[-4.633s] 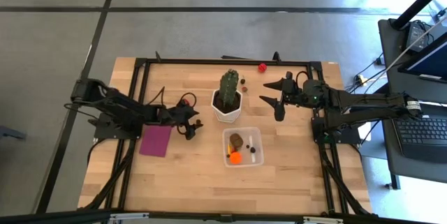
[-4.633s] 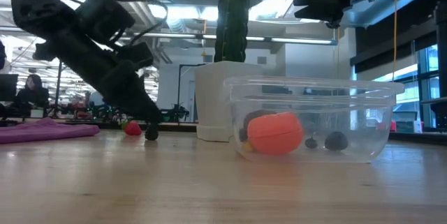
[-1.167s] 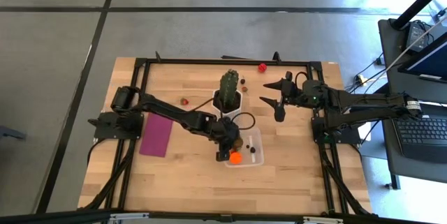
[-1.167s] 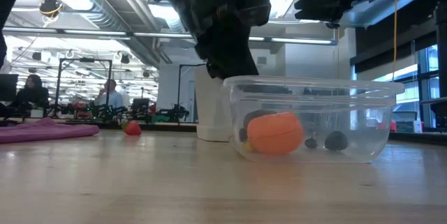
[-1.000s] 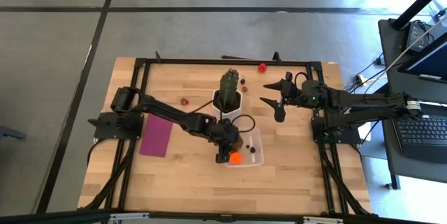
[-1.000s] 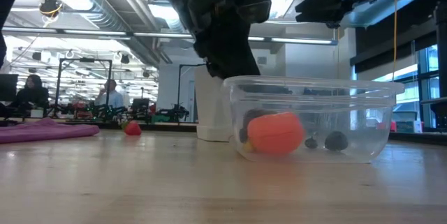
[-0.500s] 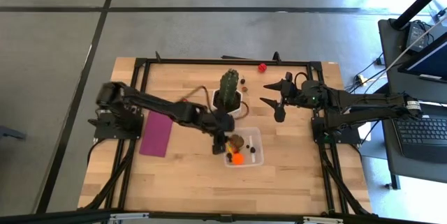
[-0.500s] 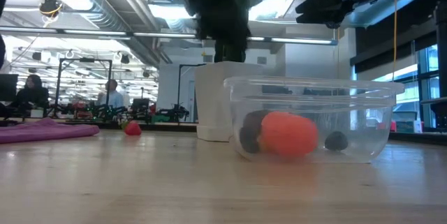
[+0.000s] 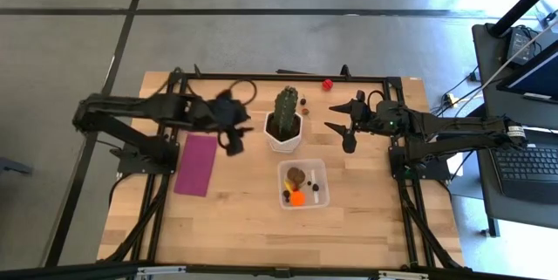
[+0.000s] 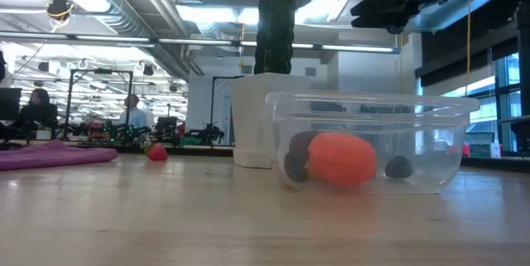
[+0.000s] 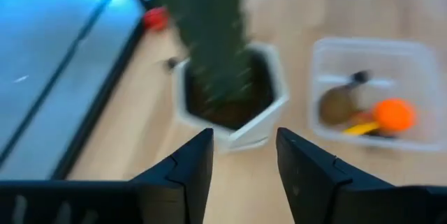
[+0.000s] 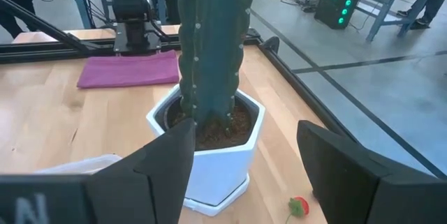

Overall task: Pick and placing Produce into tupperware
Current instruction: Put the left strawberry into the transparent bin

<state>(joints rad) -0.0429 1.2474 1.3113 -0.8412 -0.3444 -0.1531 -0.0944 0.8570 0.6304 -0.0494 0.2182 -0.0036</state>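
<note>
Several produce pcs (image 9: 296,197) in tupperware (image 9: 319,168), apart from left claw (image 9: 234,140).

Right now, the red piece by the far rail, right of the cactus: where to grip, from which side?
Grip the red piece across its middle, coming straight down. It is tiny and rounded and lies close beside the black frame rail, so a sideways approach would likely hit the rail. The right gripper, open, is nearest.

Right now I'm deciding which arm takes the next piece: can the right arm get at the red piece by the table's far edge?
Probably yes. The right gripper hangs open near the red piece, with bare wood between them; the cactus stands off to the side.
</note>
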